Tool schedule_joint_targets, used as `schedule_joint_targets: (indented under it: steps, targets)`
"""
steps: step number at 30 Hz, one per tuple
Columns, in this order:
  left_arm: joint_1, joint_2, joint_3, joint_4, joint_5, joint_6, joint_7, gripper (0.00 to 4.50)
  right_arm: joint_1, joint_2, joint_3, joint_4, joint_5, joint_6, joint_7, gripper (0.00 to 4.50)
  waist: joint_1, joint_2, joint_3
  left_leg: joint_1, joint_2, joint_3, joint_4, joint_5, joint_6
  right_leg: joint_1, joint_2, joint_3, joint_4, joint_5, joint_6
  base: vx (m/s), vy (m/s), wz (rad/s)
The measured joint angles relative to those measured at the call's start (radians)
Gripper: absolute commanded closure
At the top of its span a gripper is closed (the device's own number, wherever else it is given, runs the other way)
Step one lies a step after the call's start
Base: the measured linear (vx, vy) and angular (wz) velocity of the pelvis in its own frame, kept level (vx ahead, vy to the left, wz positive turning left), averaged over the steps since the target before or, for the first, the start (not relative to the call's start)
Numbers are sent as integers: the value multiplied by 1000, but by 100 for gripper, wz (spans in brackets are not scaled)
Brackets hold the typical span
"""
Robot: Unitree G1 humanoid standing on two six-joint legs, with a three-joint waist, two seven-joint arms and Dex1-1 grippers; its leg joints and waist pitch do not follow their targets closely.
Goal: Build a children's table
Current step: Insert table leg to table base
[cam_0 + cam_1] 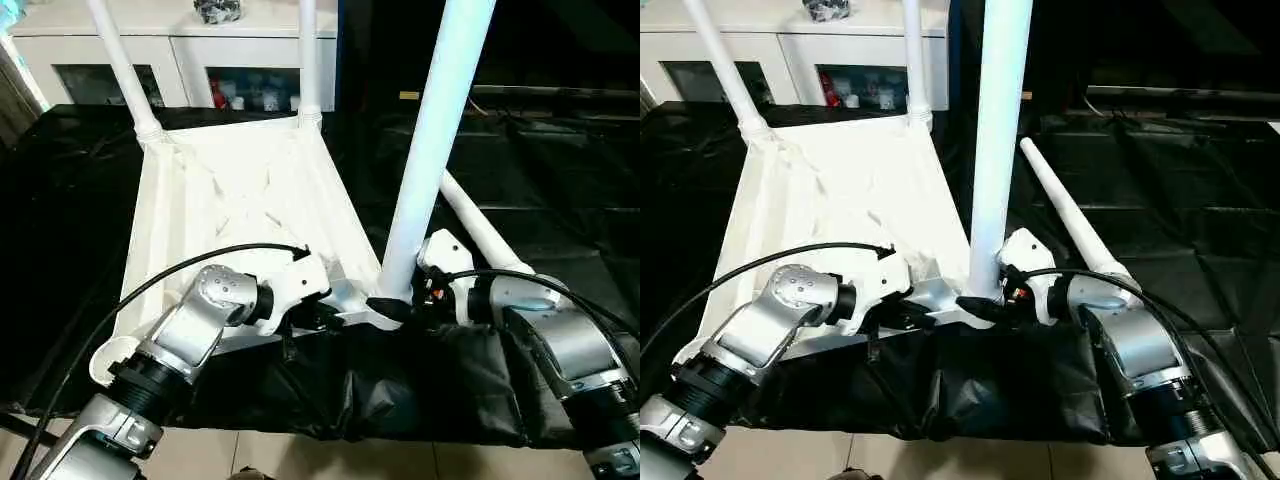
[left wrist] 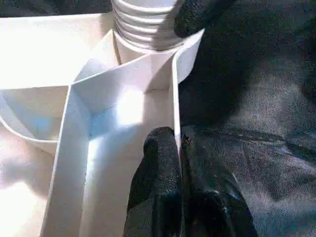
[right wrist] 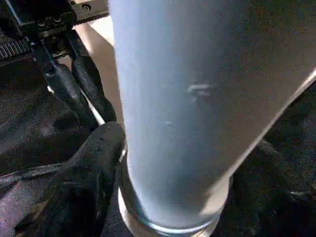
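Note:
The white tabletop [image 1: 240, 190] lies upside down on the black-covered work table, ribs up. Two legs [image 1: 120, 70] [image 1: 308, 60] stand in its far corner sockets. A third leg [image 1: 435, 130] stands upright in the near right corner socket, its ribbed base [image 2: 143, 24] seated there. My right gripper [image 1: 395, 305] is closed around that leg's base, one finger [image 3: 84, 187] pressed against it. My left gripper [image 2: 180, 148] pinches the tabletop's thin near rim wall just beside that corner. A fourth leg [image 1: 485, 230] lies flat on the cloth to the right.
Black cloth [image 1: 560, 170] covers the work table and hangs over its near edge [image 1: 380, 400]. A white cabinet [image 1: 180, 60] with glass doors stands behind the table. Black cables [image 1: 180, 270] arch over both forearms.

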Motion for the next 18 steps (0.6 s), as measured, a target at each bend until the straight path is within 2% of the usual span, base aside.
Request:
schedule_joint_targets:
  steps: [3,15,18]
  targets:
    - [-1,2,0,7,0,-9,-4,450,0,0,2,0,-1,1,0,169,0,0,0,0,0,0,1,0,0,0,0,0,0,0,0,0,0,0]
    - [-2,12,-1,11,0,-13,-14,450,0,11,12,1,-4,8,0,180,-1,0,0,1,0,0,3,0,0,1,0,0,3,0,0,0,0,0]
    - [-2,12,2,15,0,-7,-10,450,0,40,-5,18,2,12,-7,180,-2,0,0,2,1,0,3,0,0,2,0,0,4,0,0,0,0,0]
